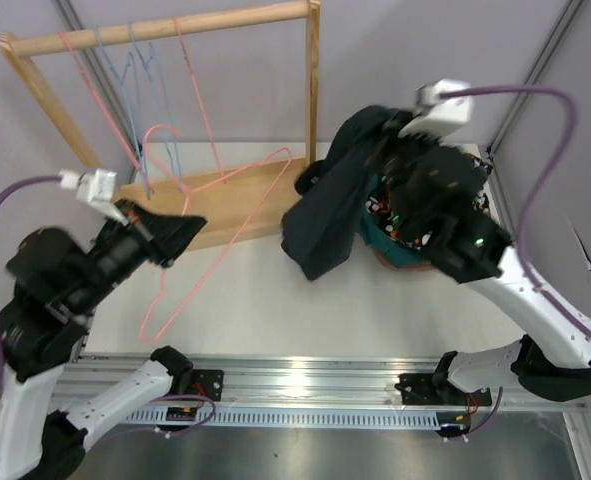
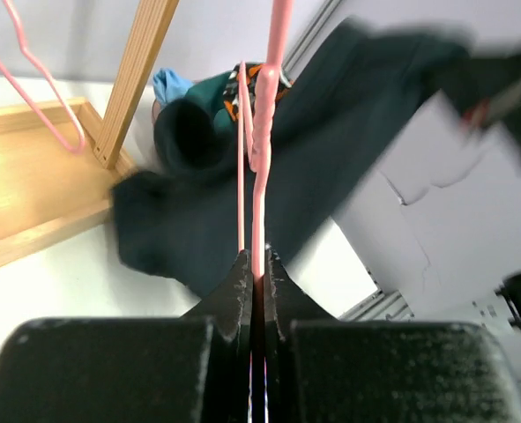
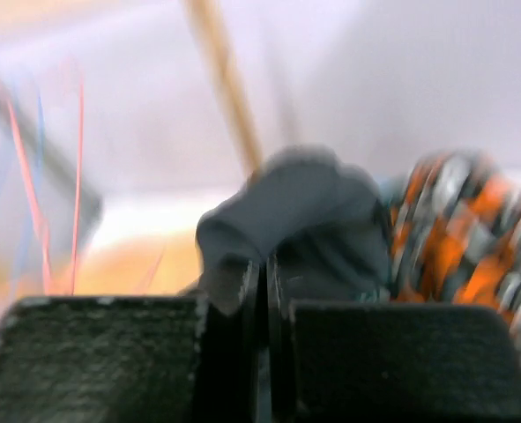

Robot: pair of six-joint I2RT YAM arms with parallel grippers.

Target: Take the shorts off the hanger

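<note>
**Item 1. Left gripper** [image 2: 258,264]: fingers pressed together, pinching the wire of the pink hanger [image 1: 237,190]. Hanger was off the rail and held tilted over the table [image 1: 275,300]. Its hook end lay toward the rack, its wide end toward the near edge and the R.

**Item 2. Right gripper** [image 3: 262,264]: fingers closed tight on a fold of the black shorts [image 1: 325,215]. Wrist view was blurred, but cloth showed bunched right at the tips.

**Item 3. Black shorts**: held up at the R side of the rack and draped down in a long fold, w/ the lower end hanging above the table. Wide end of the pink hanger sat just beside the cloth; could not tell if they touched. In the left wrist view the wire crossed in front of the shorts.

**Item 4. Pile, R of rack, behind/under the held shorts:**
- dark teal shorts [image 1: 395,250], at the near edge of the pile.
- patterned shorts [image 1: 383,208], orange/black/white, on top of the teal.
- light blue shorts [image 2: 167,85], only a small part seen, next to the rack post.
- Grey pair not made out.

**Item 5. Wooden rack** [image 1: 165,30]: upright at the far L of the table, w/ a flat base board. Top rail carried blue hangers [image 1: 140,75] and spare pink hangers [image 1: 197,95], all bare.
</note>
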